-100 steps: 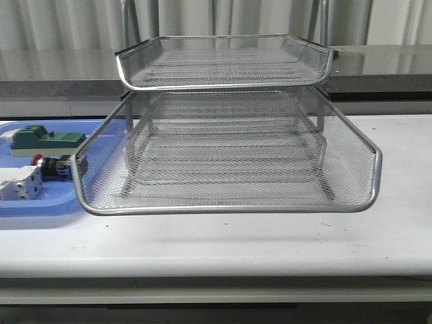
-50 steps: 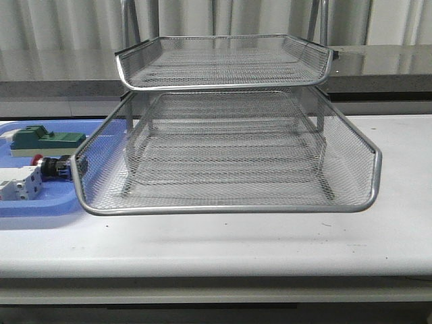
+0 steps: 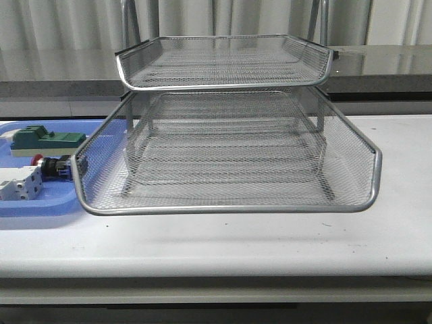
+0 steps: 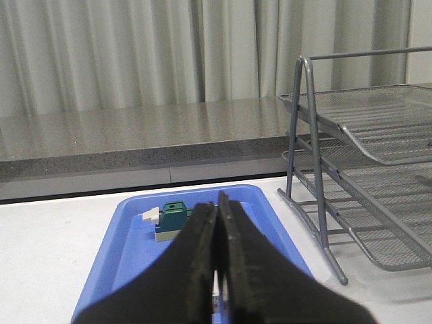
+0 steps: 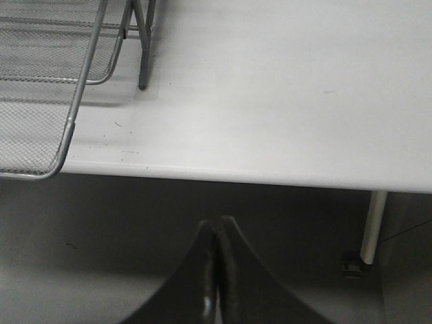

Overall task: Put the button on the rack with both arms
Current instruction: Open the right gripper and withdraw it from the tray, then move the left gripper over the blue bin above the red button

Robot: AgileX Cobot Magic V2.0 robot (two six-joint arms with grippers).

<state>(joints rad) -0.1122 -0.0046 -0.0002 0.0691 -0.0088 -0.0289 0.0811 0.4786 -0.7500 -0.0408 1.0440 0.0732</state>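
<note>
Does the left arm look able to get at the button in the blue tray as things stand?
Probably yes. The left gripper, shut and empty, points over the blue tray with nothing between. The button lies between the green block and white terminal block, beside the rack.

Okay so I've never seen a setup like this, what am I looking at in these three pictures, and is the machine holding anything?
This is a two-armed robot at a white table. One picture looks forward over the table; the other two come from cameras on each wrist. The left gripper and the right gripper are the dark pincers; both are shut and hold nothing. On the table stands a silver wire-mesh rack. Beside it lies a blue tray holding a red-headed button, a green block and a white block.
</note>
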